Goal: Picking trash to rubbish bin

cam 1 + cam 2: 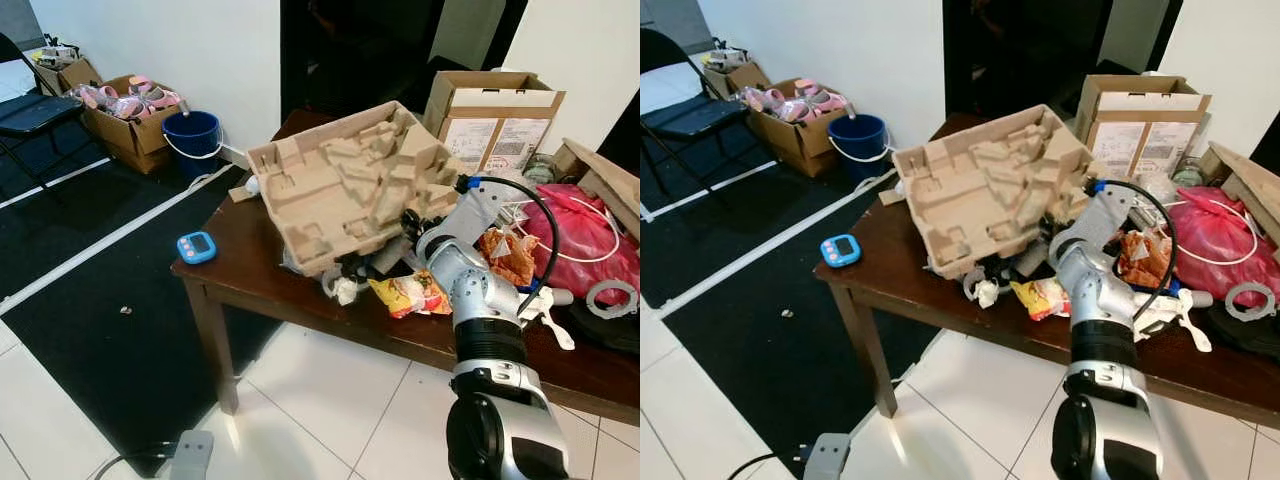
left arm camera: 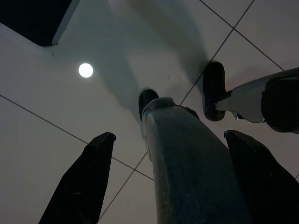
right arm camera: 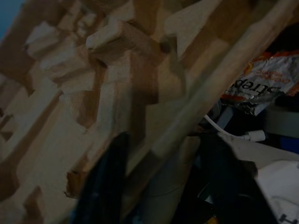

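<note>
Evidently the right gripper had its fingers spread astride the lower rim of the moulded pulp tray, tilted atop clutter on the table. Light but stiff and crushable, it seemed best pinched at that rim. The left gripper hung parted, idle.

You see a rough, matt paper-pulp tray on a smooth, shiny dark wood table. The snack bag is glossy plastic. The floor tiles shine.

Beige moulded pulp tray, dark brown table, blue bucket, yellow-orange snack wrapper, pink bag, light blue timer
</note>
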Motion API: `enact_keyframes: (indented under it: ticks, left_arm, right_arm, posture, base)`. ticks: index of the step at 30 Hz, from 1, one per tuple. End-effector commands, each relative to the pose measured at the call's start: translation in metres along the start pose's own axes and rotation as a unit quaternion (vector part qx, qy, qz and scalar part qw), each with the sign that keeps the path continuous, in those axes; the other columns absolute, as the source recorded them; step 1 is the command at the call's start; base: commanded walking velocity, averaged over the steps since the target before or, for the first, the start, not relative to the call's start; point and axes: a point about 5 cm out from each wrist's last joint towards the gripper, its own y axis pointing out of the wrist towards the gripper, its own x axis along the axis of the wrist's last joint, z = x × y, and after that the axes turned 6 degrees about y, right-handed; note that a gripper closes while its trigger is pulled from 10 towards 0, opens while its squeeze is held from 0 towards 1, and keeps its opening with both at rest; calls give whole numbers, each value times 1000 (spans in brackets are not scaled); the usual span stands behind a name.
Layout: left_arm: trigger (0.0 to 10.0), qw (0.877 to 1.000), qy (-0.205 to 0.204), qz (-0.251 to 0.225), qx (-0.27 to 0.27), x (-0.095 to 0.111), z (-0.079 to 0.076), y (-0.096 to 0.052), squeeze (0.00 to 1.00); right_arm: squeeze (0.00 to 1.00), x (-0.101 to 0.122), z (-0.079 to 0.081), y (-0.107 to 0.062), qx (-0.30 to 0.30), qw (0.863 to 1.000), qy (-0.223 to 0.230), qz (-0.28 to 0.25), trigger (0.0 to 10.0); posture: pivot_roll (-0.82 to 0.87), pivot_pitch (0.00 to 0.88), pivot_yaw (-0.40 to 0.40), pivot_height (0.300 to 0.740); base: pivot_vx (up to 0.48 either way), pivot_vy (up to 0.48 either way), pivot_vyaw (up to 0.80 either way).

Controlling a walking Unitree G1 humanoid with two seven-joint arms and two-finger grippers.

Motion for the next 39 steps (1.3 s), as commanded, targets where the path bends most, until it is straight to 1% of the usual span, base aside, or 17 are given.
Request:
enact_keyframes:
  ticks: [1, 7, 10, 11, 16, 17, 19, 21, 23, 24, 27, 32, 35, 36, 39]
  left_arm:
    - [10000, 1000, -4, 9, -5, -5, -5, 0, 0]
    - [10000, 1000, -3, 9, -5, -5, -5, 0, 0]
    - [10000, 1000, -2, 9, -6, -5, -5, 1, 0]
    - [10000, 1000, -2, 9, -6, -5, -5, 1, 0]
    - [10000, 1000, -2, 9, -7, -5, -6, 1, 0]
    - [10000, 1000, -2, 9, -7, -5, -6, 1, 0]
    - [10000, 1000, -3, 9, -7, -5, -6, 1, 0]
    - [10000, 1000, -3, 9, -7, -5, -6, 1, 0]
    - [10000, 1000, -3, 8, -6, -5, -6, 1, 0]
    - [10000, 1000, -3, 8, -6, -5, -6, 1, 0]
    - [10000, 1000, -3, 8, -6, -5, -5, 1, 0]
    - [10000, 1000, -2, 9, -6, -5, -5, 0, 0]
    - [10000, 1000, -3, 9, -6, -5, -5, 0, 0]
    - [10000, 1000, -3, 9, -6, -5, -5, 0, 0]
    - [10000, 1000, -3, 9, -6, -6, -5, 0, 0]
  right_arm:
    - [0, -5, -7, 1, -14, 1000, 10, 8, 0]
    - [0, -5, -7, 1, -16, 999, 29, 6, 0]
    - [0, -6, -7, 1, -15, 998, 55, 6, 0]
    - [0, -6, -7, 1, -15, 998, 55, 6, 0]
    - [0, -4, -2, 2, 3, 993, 117, 1, 0]
    - [0, -4, -2, 2, 3, 993, 117, 1, 0]
    - [0, -5, 1, 2, 11, 991, 134, 4, 0]
    - [0, -5, 7, 2, 33, 984, 177, 2, 0]
    - [0, -2, 16, 1, 63, 972, 228, -11, 0]
    - [0, -2, 16, 1, 63, 972, 228, -11, 0]
    - [0, 4, 23, -2, 90, 959, 269, -27, 0]
    - [0, 11, 27, -5, 109, 950, 289, -48, 0]
    - [0, 16, 26, -7, 108, 950, 286, -67, 0]
    - [0, 21, 26, -8, 110, 948, 289, -78, 0]
    - [0, 28, 26, -10, 115, 944, 296, -92, 0]
  posture:
    - [-25, 69, -38, 740]
    - [-29, 68, -36, 740]
    - [-28, 67, -39, 740]
    - [-28, 67, -39, 740]
    - [-28, 63, -42, 740]
    - [-28, 63, -42, 740]
    - [-28, 63, -42, 740]
    - [-24, 60, -42, 740]
    - [-22, 61, -39, 740]
    - [-22, 61, -39, 740]
    - [-22, 62, -38, 740]
    - [-24, 66, -35, 740]
    - [-23, 67, -36, 740]
    - [-20, 68, -35, 740]
    - [-20, 69, -35, 740]
  base:
    - [0, 0, 0]
    - [0, 0, 0]
    - [0, 0, 0]
    - [0, 0, 0]
    - [0, 0, 0]
    - [0, 0, 0]
    - [0, 0, 0]
    - [0, 0, 0]
    - [0, 0, 0]
    - [0, 0, 0]
    - [0, 0, 0]
    - [0, 0, 0]
    - [0, 0, 0]
    - [0, 0, 0]
    - [0, 0, 0]
